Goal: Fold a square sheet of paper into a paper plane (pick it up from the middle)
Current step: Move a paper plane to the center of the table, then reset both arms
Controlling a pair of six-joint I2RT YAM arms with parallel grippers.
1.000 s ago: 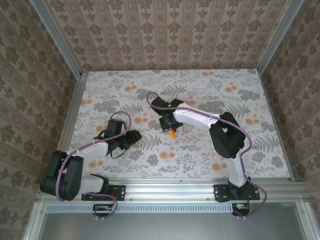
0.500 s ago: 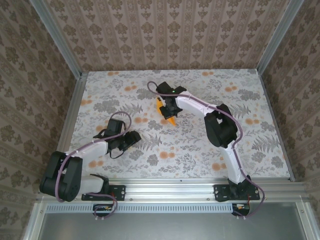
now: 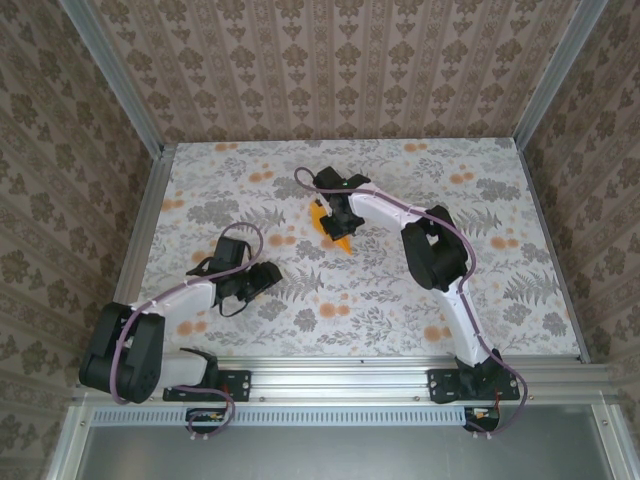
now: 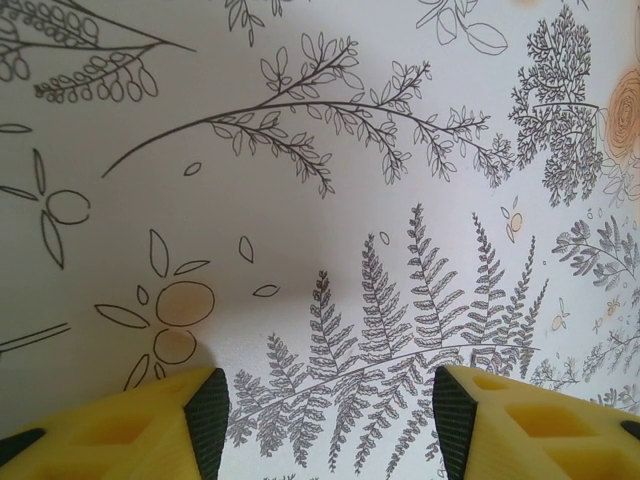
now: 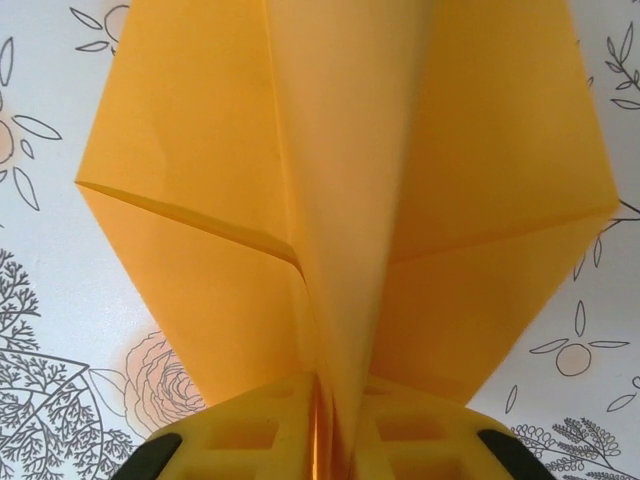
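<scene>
The square sheet of paper shows as a folded orange paper plane (image 3: 322,218) at the middle back of the floral table. In the right wrist view the paper plane (image 5: 340,170) spreads two creased wings away from me, with its centre fold running down between the yellow fingers (image 5: 250,435). My right gripper (image 3: 338,222) (image 5: 335,435) is shut on that fold. My left gripper (image 3: 262,278) sits low over the table's left front, well apart from the plane. In its own view the left gripper (image 4: 330,430) stands open with only fern print between its pads.
The table (image 3: 400,300) carries a grey leaf and orange flower print. Aluminium rails (image 3: 150,215) edge it left, right and front, with patterned walls (image 3: 340,70) behind. The right arm (image 3: 430,250) stretches diagonally across the right half.
My right gripper has carried the plane from the table's middle toward the back, and the arm has stretched out. The left arm has stayed put.
</scene>
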